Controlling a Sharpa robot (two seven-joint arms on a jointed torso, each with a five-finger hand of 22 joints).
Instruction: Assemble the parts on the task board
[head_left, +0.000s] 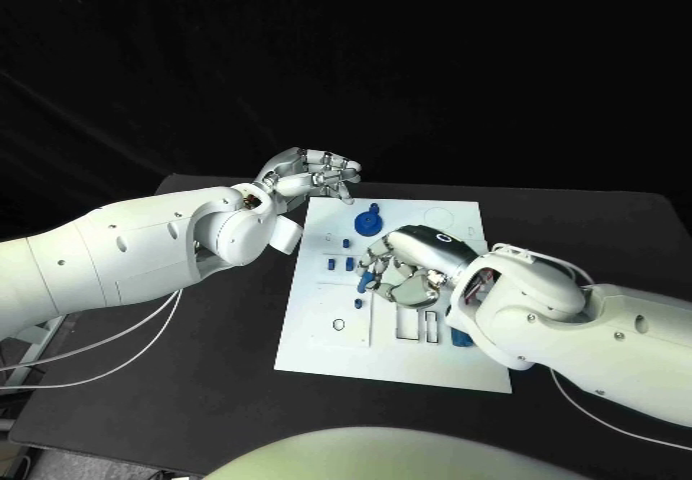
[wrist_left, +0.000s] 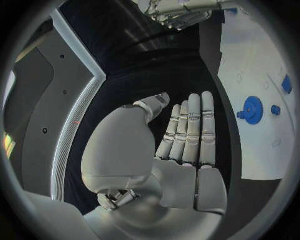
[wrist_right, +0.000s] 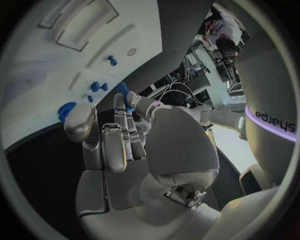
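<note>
Parts (head_left: 345, 265) lie on the task board (head_left: 332, 350), small, stiff and light; best pinched by their sides. Right hand (head_left: 404, 270), above them, pinches a blue piece (wrist_right: 123, 92). Left hand (head_left: 310, 175) hovers beyond the board's far corner, fingers (wrist_left: 190, 125) partly curled and together, holding nothing.

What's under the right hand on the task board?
The right hand hovers over the middle of the task board, with a small blue part at its fingertips. Rectangular slots show beside it; whatever lies directly beneath the palm is covered.
</note>
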